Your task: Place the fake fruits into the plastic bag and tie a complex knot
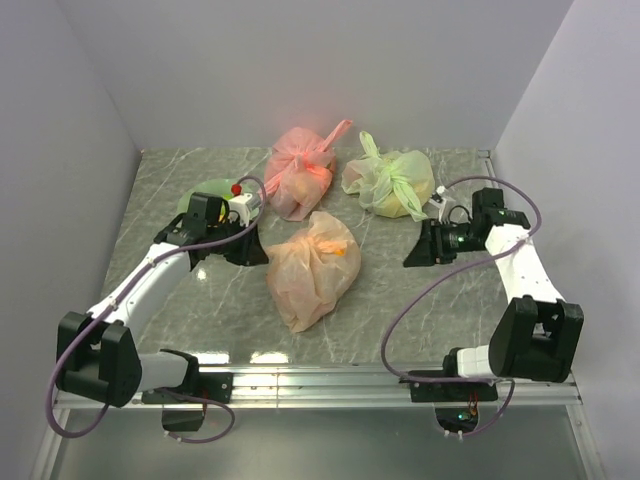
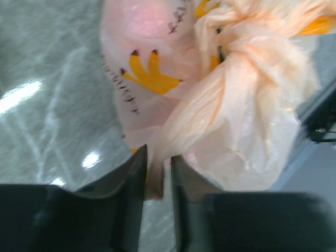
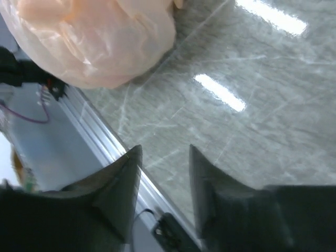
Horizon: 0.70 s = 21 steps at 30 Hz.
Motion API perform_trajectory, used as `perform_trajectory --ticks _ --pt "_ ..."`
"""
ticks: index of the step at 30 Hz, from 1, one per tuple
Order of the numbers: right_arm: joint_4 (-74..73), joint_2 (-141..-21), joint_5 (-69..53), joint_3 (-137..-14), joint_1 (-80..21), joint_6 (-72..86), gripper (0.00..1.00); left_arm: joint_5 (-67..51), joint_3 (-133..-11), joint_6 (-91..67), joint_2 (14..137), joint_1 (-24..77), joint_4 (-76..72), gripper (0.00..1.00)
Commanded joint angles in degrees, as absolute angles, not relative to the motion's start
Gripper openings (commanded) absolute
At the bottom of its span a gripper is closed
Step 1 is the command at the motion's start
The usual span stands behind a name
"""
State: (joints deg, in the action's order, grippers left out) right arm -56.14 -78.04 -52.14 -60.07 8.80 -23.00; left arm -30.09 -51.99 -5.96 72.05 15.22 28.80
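The pale orange plastic bag [image 1: 312, 268] lies bulging in the middle of the table, its knot [image 1: 332, 246] bunched on top. The fake fruits are hidden inside; only a pinkish bulge shows through the film in the left wrist view. My left gripper [image 1: 262, 254] is at the bag's left side. In its wrist view the gripper [image 2: 157, 157] stands slightly open, with a strip of the bag [image 2: 252, 105] against one finger and a gap to the other, below the knot [image 2: 236, 31]. My right gripper [image 1: 410, 258] hangs open and empty to the right of the bag [image 3: 94, 42].
A tied pink-red bag [image 1: 300, 175] and a tied light green bag [image 1: 390, 183] sit at the back. A pale green dish [image 1: 205, 192] lies behind the left arm. The metal rail [image 3: 105, 142] of the table's near edge shows in the right wrist view.
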Motion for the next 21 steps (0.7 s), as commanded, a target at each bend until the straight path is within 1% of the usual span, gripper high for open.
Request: perform_trajectory --ticks 1,2,3,5,6,7,8,9,11,14,17,21 --pt "-48.5 -75.7 -53.8 -63.1 4.1 -13.2 0.7 -37.8 -56.2 -3.5 73.7 15.8 28.6 0.32" --pt "-45.7 -73.6 -52.8 -63.1 2.7 -10.6 0.73 -38.1 -56.9 -3.4 74.3 15.8 28.9 0.37" --pt "-40.6 -72.6 -50.0 -62.9 1.1 -6.1 0.78 -38.2 -57.0 -3.7 74.4 15.8 28.7 0.48" --pt "-35.4 -70.7 -46.4 -62.7 -4.1 -2.0 0.83 -37.9 -57.4 -4.3 74.3 15.8 27.9 0.6" --pt "-32.6 -70.8 -43.2 -62.8 -5.8 -0.8 0.85 -37.9 -57.6 -4.3 74.1 15.8 27.7 0.71" --pt "-32.0 -70.9 -41.7 -63.7 -7.4 -0.8 0.86 -37.7 -58.0 -4.2 74.0 15.8 27.9 0.74" --pt "-32.1 -72.5 -39.7 -64.6 -10.5 -1.1 0.86 -37.2 -58.7 -4.0 73.8 15.8 27.9 0.82" --pt "-32.6 -73.6 -38.5 -65.6 -11.7 -1.2 0.86 -36.6 -59.2 -3.4 73.8 15.8 28.2 0.94" --pt "-33.4 -76.6 -37.6 -68.3 -13.7 -1.1 0.86 -35.9 -60.8 -1.3 73.6 15.8 29.1 0.99" --pt "-34.5 -79.4 -35.9 -70.7 -15.4 -1.0 0.86 -34.4 -61.7 -0.6 72.6 15.8 29.9 0.99" --pt "-34.9 -81.5 -37.1 -71.9 -17.0 0.3 0.86 -32.3 -61.8 1.5 71.8 15.6 29.6 0.99" --pt "-33.8 -83.7 -38.8 -71.1 -19.1 4.6 0.87 -33.9 -62.4 3.7 71.9 15.5 30.6 0.99"
